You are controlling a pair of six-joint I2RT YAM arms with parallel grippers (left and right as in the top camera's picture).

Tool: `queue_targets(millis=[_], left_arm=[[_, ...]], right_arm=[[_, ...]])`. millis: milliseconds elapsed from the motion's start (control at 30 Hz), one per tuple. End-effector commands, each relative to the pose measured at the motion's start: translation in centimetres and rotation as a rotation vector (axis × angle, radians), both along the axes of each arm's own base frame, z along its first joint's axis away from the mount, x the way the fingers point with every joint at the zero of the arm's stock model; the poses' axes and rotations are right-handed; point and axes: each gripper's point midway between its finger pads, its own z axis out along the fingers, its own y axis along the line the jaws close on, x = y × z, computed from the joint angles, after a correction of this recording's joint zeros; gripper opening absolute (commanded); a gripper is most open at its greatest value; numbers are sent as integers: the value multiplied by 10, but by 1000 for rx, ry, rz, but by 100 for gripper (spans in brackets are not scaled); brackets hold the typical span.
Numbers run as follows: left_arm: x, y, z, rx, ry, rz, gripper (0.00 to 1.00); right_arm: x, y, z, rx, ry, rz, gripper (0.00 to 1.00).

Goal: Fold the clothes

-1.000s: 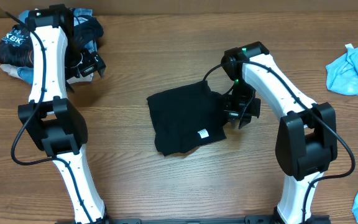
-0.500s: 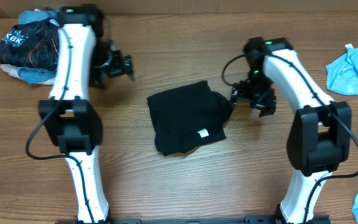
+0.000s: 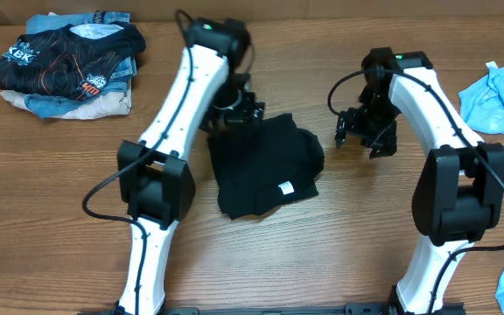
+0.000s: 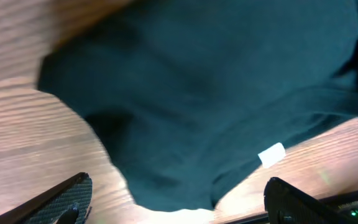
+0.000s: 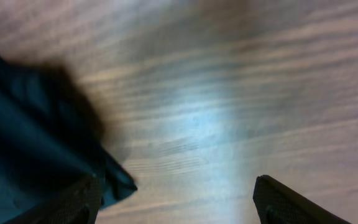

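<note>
T-shirt [image 3: 261,171] lies whole overhead; right wrist catches one edge.

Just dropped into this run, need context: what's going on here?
Two arms are folding a black T-shirt, which lies roughly folded between them, white tag showing. The left arm hovers over its far left corner, jaws open, holding nothing. The right arm sits just off the shirt's right edge, jaws open and empty too.
</note>
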Motion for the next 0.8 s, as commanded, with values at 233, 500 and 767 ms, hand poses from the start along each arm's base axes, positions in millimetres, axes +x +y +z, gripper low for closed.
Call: queue_targets(millis=[233,500,767], left_arm=[[-6,16,76,18,-175,170,90],[-69,53,126,140,-317,317,100],[-109,14,53,-91,-194,318,100]], right_arm=[[19,-63,11,56,-71,-192,83],[24,-76,13,102,-97,-249,84],[29,-71,14,133,-114,-241,84]])
